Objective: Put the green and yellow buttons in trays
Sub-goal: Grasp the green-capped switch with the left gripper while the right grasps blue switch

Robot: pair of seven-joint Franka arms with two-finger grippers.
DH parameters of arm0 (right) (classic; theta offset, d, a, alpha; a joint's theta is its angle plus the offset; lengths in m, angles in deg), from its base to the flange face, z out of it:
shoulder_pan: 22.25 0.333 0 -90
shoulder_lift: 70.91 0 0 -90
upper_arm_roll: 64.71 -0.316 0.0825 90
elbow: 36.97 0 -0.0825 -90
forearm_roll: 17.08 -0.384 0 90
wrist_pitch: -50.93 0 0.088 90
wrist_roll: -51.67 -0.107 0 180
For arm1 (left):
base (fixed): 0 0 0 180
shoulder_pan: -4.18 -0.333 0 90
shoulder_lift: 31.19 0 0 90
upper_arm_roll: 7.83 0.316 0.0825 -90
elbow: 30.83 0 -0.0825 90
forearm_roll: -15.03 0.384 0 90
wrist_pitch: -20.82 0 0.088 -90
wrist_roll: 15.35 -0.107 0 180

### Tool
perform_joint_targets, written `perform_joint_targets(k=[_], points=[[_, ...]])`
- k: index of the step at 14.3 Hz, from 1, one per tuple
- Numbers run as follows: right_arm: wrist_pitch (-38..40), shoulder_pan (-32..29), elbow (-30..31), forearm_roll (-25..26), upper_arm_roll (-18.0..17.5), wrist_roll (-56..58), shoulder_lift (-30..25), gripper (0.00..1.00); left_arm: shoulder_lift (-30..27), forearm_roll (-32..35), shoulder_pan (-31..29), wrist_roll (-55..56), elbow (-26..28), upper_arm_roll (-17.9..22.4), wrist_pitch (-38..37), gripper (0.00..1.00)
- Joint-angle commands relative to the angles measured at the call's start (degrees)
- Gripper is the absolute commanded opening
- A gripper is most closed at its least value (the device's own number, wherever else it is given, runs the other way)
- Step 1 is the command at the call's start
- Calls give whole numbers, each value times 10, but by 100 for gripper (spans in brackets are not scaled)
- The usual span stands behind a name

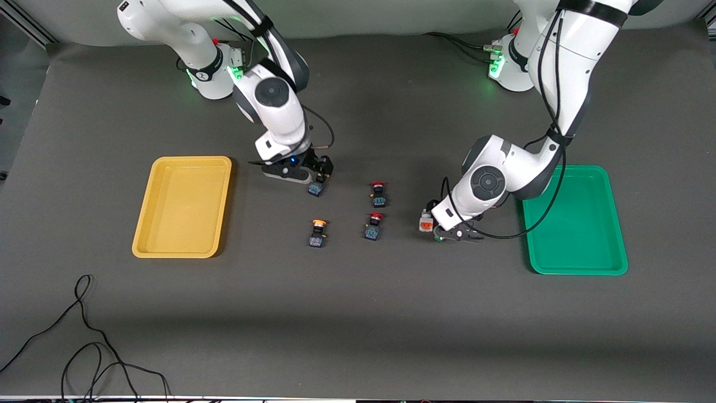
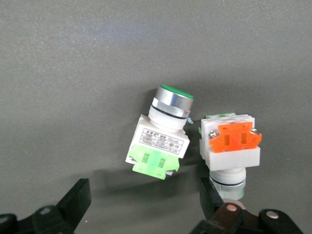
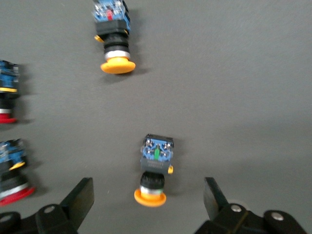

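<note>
My right gripper (image 1: 320,180) is open and well above a yellow-capped button (image 1: 316,190). In the right wrist view this button (image 3: 155,170) lies between the open fingers of the gripper (image 3: 148,197). A second yellow-capped button (image 1: 318,233) (image 3: 113,41) lies nearer the front camera. My left gripper (image 1: 453,235) (image 2: 145,202) is open and low beside the white buttons. The green-capped one (image 2: 161,141) lies just ahead of the jaws. The orange-block one (image 1: 426,223) (image 2: 231,146) touches one finger (image 2: 209,197). The yellow tray (image 1: 184,204) and the green tray (image 1: 576,224) are empty.
Two red-capped black-blue switches (image 1: 378,193) (image 1: 373,225) lie between the two grippers; they also show in the right wrist view (image 3: 7,92) (image 3: 9,170). Black cables (image 1: 84,336) lie near the front edge at the right arm's end of the table.
</note>
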Motion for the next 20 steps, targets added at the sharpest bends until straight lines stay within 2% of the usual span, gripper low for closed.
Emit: perform_joint_targets(k=[1,5,7,8,10,13,14,15,16,17,20], points=[[-62,10,-11,17,11,-29,66,100,6,15,2,6,-5,4,14,100],[-82,10,-12,17,15,-30,88,99,12,16,1,4,-13,4,21,100],[-83,10,-13,17,15,-30,91,57,17,16,0,4,-23,4,21,100],[-83,10,-14,17,15,-30,91,44,21,16,1,4,-26,4,21,100],[-83,10,-14,17,14,-30,91,35,25,16,0,4,-33,5,21,99],[-78,9,-18,18,14,-26,80,34,26,16,0,3,-35,6,21,99],[-61,9,-21,18,14,-26,62,34,27,16,0,3,-35,6,21,95],[-37,9,-28,18,14,-25,43,34,28,17,0,2,-36,6,21,78],[4,9,-43,18,13,-25,25,34,28,21,0,2,-36,7,22,28],[55,9,-64,18,12,-24,5,34,28,27,-1,3,-36,7,22,0],[237,8,-169,17,12,-10,-32,34,29,27,-2,3,-35,8,33,0]])
